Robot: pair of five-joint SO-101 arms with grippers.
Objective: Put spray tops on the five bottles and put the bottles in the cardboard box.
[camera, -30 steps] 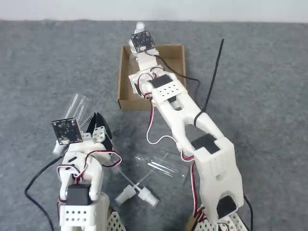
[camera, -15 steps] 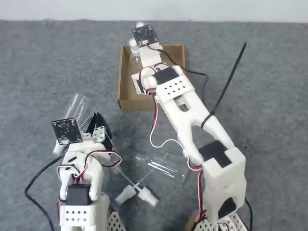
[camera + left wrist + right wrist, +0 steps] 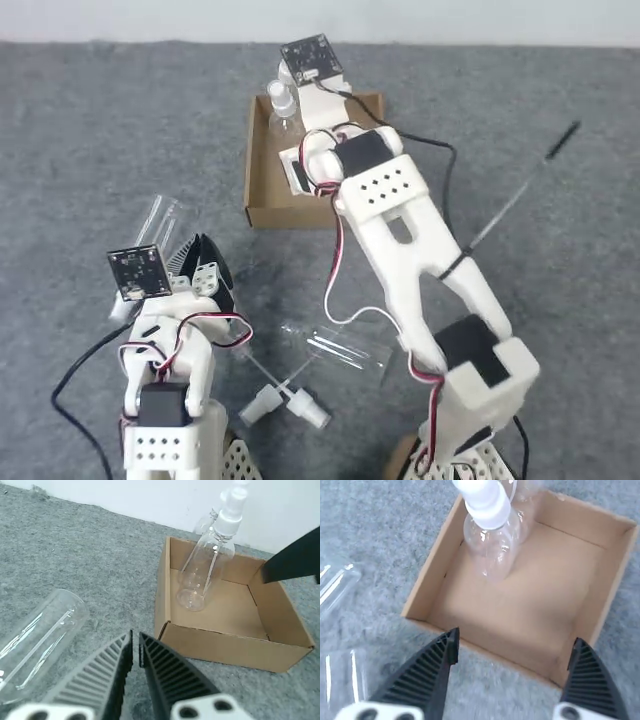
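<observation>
Loose spray tops and uncapped bottles lie near the bases. The left gripper sits low, jaws pressed together. The right gripper, jaws spread and empty, hovers over the cardboard box, where two capped bottles lean. The next move calls for capping another bottle. The surface is grey carpet, with a white wall beyond.

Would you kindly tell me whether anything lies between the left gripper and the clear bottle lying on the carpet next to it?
Nothing visible does. The bottle lies on the carpet just beside the left gripper, with only bare carpet between them. Its jaws are shut, so they would probably need to open first.
</observation>
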